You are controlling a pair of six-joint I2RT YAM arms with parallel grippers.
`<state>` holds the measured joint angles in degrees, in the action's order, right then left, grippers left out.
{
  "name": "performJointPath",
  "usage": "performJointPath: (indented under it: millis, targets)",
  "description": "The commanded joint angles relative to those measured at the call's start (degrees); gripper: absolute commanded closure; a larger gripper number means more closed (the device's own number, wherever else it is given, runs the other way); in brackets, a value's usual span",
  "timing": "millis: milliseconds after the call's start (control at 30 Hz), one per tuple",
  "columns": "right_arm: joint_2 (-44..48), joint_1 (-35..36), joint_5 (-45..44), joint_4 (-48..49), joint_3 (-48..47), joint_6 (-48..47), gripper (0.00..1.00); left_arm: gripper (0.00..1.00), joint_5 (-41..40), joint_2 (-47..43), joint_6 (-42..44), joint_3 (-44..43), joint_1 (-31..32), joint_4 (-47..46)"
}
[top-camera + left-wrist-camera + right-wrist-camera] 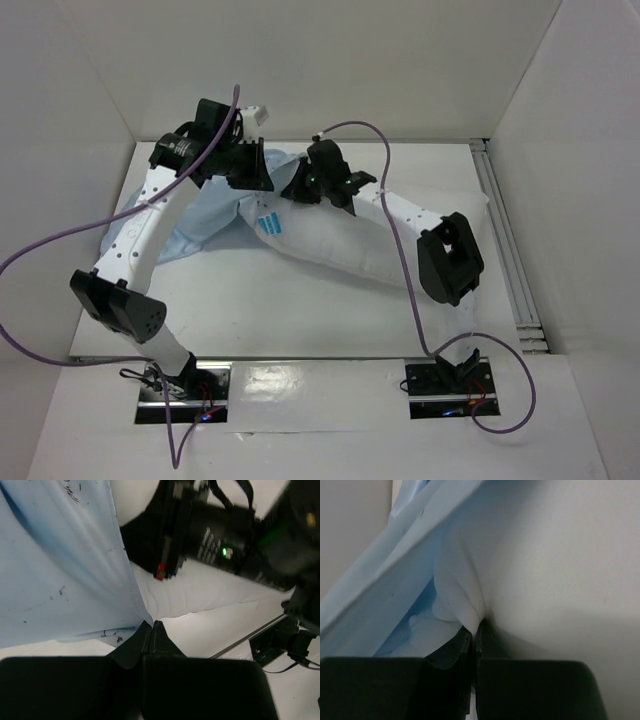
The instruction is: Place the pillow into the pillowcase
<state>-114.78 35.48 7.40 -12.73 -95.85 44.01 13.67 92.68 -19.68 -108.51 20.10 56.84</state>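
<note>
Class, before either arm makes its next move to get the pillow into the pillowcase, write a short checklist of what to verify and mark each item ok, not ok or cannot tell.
1. Left pincer shut on the pillowcase edge: ok.
2. Right pincer shut on a pinch of the pillow: ok.
3. Pillow end next to the blue cloth: ok, the two meet by the right pincer.
4. Pillow inside the pillowcase: not ok, most of it lies bare on the table.
5. Pillowcase mouth open wide enough for the pillow: cannot tell, the arms hide it from above.
</note>
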Motion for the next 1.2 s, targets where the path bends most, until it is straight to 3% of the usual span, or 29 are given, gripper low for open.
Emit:
performJointPath:
  millis: [0, 167, 200, 233, 267, 333, 367, 467, 633, 767, 1000, 1067, 1100, 1167]
  targets:
    - [8.31, 2.39, -8.79, 3.32, 7.84, 2.39, 1.0, 1.0, 4.79, 2.49, -0.88, -5.47, 0.64, 2.22]
    - [16.42, 3.63, -10.47, 2.36, 14.9, 4.5, 1.0, 1.0, 5.66, 2.77, 0.35, -7.95, 1.26, 7.4]
    - [17.39, 3.63, -10.47, 1.66, 15.78, 4.51, 1.0, 0.92, 5.66, 1.72, 0.35, -7.95, 1.26, 8.28]
    - [18.88, 4.24, -11.08, 1.66, 17.26, 4.51, 1.0, 0.57, 4.79, 0.75, -0.52, -6.73, 1.26, 8.29]
    - [19.41, 4.24, -11.96, 1.66, 18.15, 4.51, 1.0, 0.39, 4.79, -0.04, -1.14, -5.93, 1.26, 8.29]
    - [19.94, 4.76, -13.11, 2.18, 21.3, 4.51, 1.0, 0.16, 4.17, -0.75, -1.67, -5.4, 0.04, 7.15]
    - [19.95, 4.77, -12.42, 4.36, 22.37, 4.51, 1.0, 0.14, 4.17, -0.23, -1.68, -4.88, -0.58, 7.15]
    - [19.42, 4.77, -11.62, 7.53, 25.1, 4.51, 1.0, 0.14, 5.49, 2.67, -2.37, -4.87, -1.82, 5.04]
    - [18.89, 4.77, -9.77, 10.45, 27.3, 4.51, 1.0, 0.17, -0.04, 8.99, -2.38, -6.28, -1.82, 3.98]
    - [18.89, 4.77, -10.29, 10.45, 27.3, 4.51, 1.0, 0.18, -6.97, 15.57, -0.98, -8.64, 2.12, 3.45]
    - [19.42, 4.77, -10.83, 10.45, 27.83, 4.51, 1.0, 0.14, -15.32, 19.63, 0.35, -10.67, 8.64, 4.86]
    - [19.42, 4.77, -10.83, 10.45, 27.83, 4.51, 1.0, 0.21, -17.0, 21.3, -0.79, -11.2, 8.64, 4.86]
    - [19.42, 4.77, -10.83, 10.45, 27.83, 4.51, 1.0, 0.42, -19.27, 21.83, -0.8, -11.2, 8.64, 4.86]
    - [20.03, 4.77, -10.83, 10.45, 27.83, 4.51, 1.0, 0.67, -19.91, 22.36, -2.02, -13.03, 8.64, 5.39]
